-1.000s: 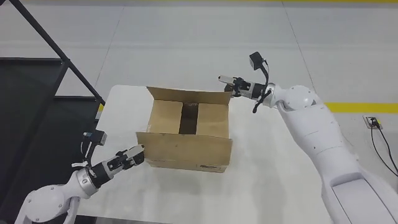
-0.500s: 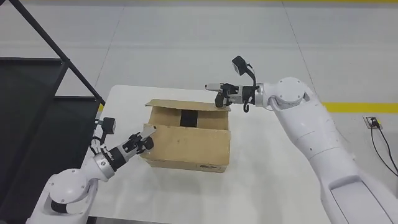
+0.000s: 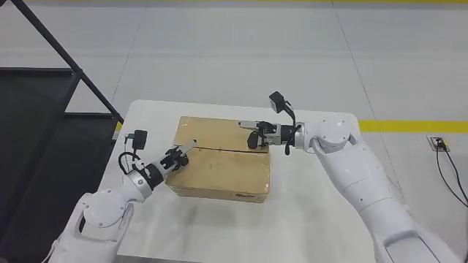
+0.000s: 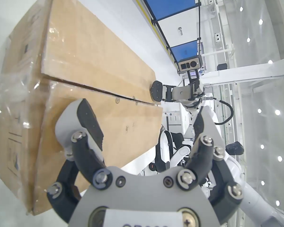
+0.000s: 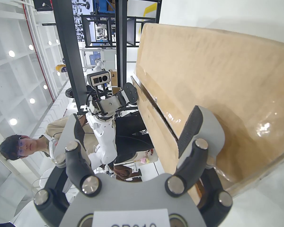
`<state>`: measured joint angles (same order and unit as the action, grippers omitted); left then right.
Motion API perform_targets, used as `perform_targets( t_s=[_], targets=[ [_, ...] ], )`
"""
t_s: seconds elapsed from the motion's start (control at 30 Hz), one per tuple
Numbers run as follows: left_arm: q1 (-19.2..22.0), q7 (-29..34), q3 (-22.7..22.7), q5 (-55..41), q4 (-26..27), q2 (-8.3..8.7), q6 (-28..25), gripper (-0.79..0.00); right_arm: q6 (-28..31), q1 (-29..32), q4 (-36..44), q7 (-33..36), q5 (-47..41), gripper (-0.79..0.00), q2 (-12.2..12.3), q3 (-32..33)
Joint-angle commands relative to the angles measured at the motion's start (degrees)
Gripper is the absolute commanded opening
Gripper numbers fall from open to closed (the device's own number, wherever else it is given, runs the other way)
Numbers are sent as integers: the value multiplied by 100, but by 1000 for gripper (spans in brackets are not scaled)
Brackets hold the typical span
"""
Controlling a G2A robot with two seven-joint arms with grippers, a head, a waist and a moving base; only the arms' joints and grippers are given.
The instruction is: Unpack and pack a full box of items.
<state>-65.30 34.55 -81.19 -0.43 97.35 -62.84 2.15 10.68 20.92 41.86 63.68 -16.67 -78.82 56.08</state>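
The box has closed; left tool and right tool, both open, rest on its top.

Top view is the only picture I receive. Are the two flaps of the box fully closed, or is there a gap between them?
Observer: Left wrist view shows the box folded shut, with a thin dark slit along the seam.
Operator: Are the end effectors gripping anything?
Observer: No. The left end effector is open; one finger lies on the near flap, the other is raised above the box.
Operator: And the right one?
Observer: The right end effector is open too, one finger beside the seam on the other flap.
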Motion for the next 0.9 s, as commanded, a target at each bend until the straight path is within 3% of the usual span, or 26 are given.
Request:
perform_targets(
  t_s=[0.0, 0.27, 0.53, 0.7, 0.87],
  targets=[
    [38, -11, 52, 23, -33, -6, 6, 0, -61, 120, 158, -22, -2, 0, 38, 66],
    [51, -338, 173, 390, -44, -19, -75, 0, -373, 489, 755, -131, 40, 0, 145, 240],
    [-114, -632, -9, -32, 67, -37, -291, 0, -588, 792, 1259, -265, 339, 0, 244, 326],
    [-404, -753, -639, -888, 188, -15, -447, 0, -664, 916, 1422, -359, 480, 0, 298, 397],
    [-774, -712, -1668, -1996, -135, 34, -661, 0, -647, 909, 1487, -333, 653, 0, 314, 365]
  ],
)
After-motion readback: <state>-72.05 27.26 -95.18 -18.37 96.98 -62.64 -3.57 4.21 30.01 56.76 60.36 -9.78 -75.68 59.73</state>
